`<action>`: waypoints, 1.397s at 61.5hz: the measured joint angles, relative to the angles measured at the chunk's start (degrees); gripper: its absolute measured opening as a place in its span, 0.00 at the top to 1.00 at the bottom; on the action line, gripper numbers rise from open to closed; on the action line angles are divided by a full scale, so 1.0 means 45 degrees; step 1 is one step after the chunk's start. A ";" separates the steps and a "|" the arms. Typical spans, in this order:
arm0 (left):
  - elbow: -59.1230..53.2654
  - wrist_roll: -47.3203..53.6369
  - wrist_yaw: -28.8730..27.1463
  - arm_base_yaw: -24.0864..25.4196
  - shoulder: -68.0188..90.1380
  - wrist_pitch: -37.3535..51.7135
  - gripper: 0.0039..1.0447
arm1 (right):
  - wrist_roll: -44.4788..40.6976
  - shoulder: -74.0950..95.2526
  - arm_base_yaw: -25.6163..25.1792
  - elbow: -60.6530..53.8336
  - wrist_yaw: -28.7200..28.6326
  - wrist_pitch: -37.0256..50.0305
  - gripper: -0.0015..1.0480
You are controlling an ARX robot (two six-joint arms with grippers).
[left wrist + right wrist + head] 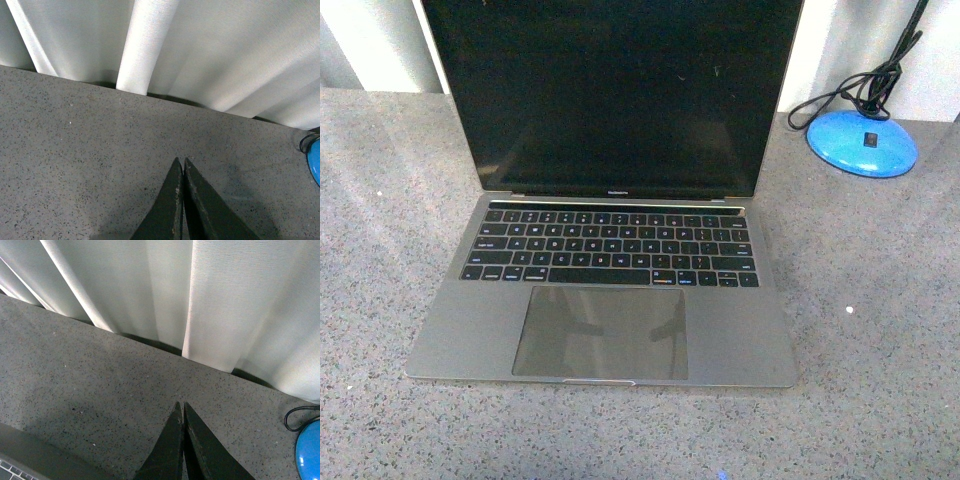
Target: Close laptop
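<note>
The laptop (605, 245) lies open on the speckled grey counter (880, 300), filling the middle of the front view. Its dark screen (610, 90) stands upright behind the black keyboard and large trackpad (602, 332). Neither gripper shows in the front view. In the left wrist view my left gripper (181, 161) is shut and empty over bare counter, with no laptop in sight. In the right wrist view my right gripper (181, 405) is shut and empty above the counter, and a grey corner of the laptop (30, 455) with a few keys shows to one side of it.
A blue round lamp base (861, 142) with a black cable (865, 85) sits at the back right of the counter, also seen as the lamp base (310, 450) in the right wrist view. White curtain folds (150, 45) hang along the counter's far edge.
</note>
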 joint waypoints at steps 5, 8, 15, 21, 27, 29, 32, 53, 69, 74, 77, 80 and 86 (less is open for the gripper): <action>-0.0024 0.0010 0.0000 -0.0005 -0.0083 -0.0185 0.97 | 0.0019 0.0000 0.0024 -0.0019 0.0044 0.0000 0.99; -0.0058 0.0010 0.0063 -0.0005 -0.0160 -0.0325 0.97 | 0.0053 0.0000 0.0044 -0.0049 0.0078 0.0000 0.99; -0.0223 0.0044 0.0083 -0.0005 -0.0355 -0.0491 0.97 | 0.0155 -0.0019 0.0112 -0.0180 0.0189 0.0015 0.99; -0.0447 0.0044 0.0092 -0.0005 -0.0578 -0.0568 0.97 | 0.0228 -0.0185 0.0209 -0.0437 0.0257 0.0117 0.99; -0.0704 0.0039 0.0194 0.0005 -0.0797 -0.0593 0.97 | 0.0335 -0.0384 0.0316 -0.0695 0.0384 0.0141 0.99; -0.0792 0.0039 0.0204 0.0005 -0.0869 -0.0593 0.97 | 0.0389 -0.0437 0.0355 -0.0763 0.0393 0.0146 0.99; -0.0952 0.0039 0.0243 0.0005 -0.1005 -0.0593 0.97 | 0.0432 -0.0525 0.0423 -0.0879 0.0495 0.0151 0.99; -0.1729 0.0005 0.0321 -0.0010 -0.1554 -0.0544 0.97 | 0.0743 -0.1059 0.0763 -0.1676 0.0937 0.0219 0.99; -0.2171 -0.0010 0.0335 -0.0141 -0.1700 -0.0573 0.97 | 0.1030 -0.1331 0.0850 -0.2317 0.1209 0.0238 0.99; -0.2331 -0.0015 0.0355 -0.0155 -0.1744 -0.0690 0.97 | 0.1185 -0.1384 0.0884 -0.2482 0.1409 0.0102 0.99; -0.2492 -0.0015 0.0408 -0.0155 -0.1812 -0.0724 0.97 | 0.1258 -0.1404 0.0908 -0.2574 0.1447 0.0092 0.99; -0.2618 -0.0015 0.0423 -0.0151 -0.1875 -0.0724 0.97 | 0.1326 -0.1438 0.0933 -0.2676 0.1481 0.0078 0.99; -0.2914 -0.0015 0.0418 -0.0092 -0.2016 -0.0724 0.97 | 0.1491 -0.1515 0.1005 -0.2827 0.1501 0.0078 0.99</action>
